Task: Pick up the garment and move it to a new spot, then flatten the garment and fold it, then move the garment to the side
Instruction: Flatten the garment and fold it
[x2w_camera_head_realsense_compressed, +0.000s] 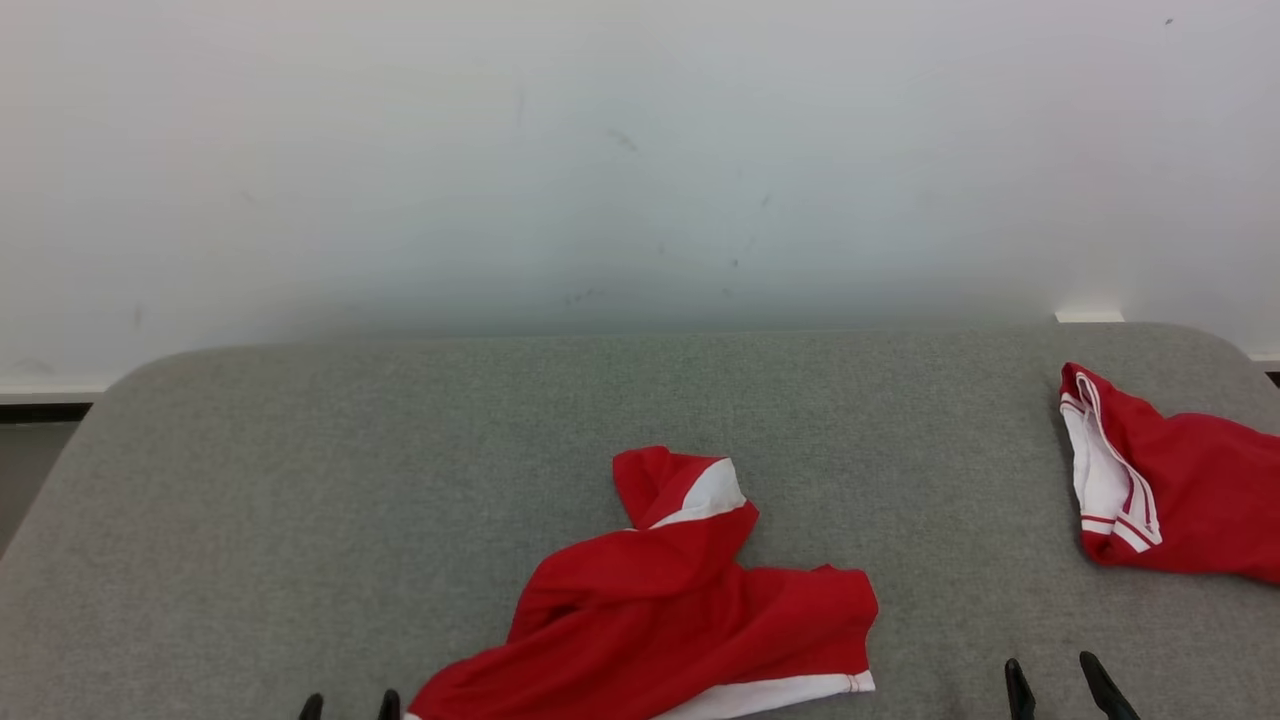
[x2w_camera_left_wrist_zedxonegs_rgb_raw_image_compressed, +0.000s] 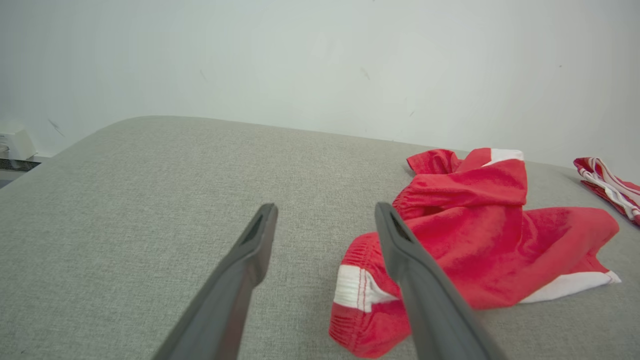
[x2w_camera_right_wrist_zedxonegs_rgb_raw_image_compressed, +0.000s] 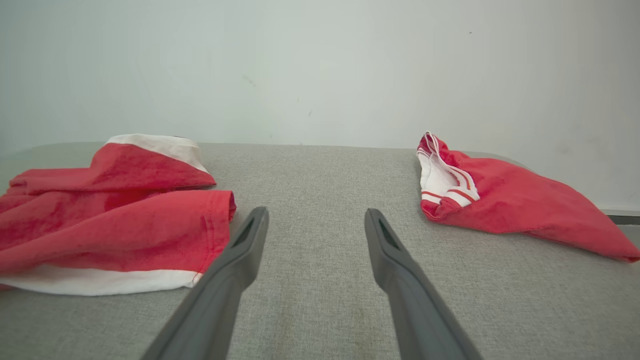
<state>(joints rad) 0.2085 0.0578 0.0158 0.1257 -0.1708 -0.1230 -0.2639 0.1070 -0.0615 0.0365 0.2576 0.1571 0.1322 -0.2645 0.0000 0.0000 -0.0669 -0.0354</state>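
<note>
I am holding my left pincer (x2w_camera_head_realsense_compressed: 350, 706) and right pincer (x2w_camera_head_realsense_compressed: 1052, 668) spread wide and empty at the grey padded table's (x2w_camera_head_realsense_compressed: 300, 500) near edge. The red-and-white shorts (x2w_camera_head_realsense_compressed: 680, 610) are lying crumpled at that table's near middle. By my judgement lifting, flattening, folding and setting aside are all still waiting. I am finding no label or writing to read.

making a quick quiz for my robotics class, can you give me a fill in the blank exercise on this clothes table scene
1. The crumpled red shorts lie on a ____ fabric-covered table.
2. The band along the shorts' hem is ____.
3. A second red garment lies toward the robot's ____ side, apart from the shorts.
4. Both arms' jaws stand ____ and hold nothing.

Missing words: grey; white; right; open
</note>
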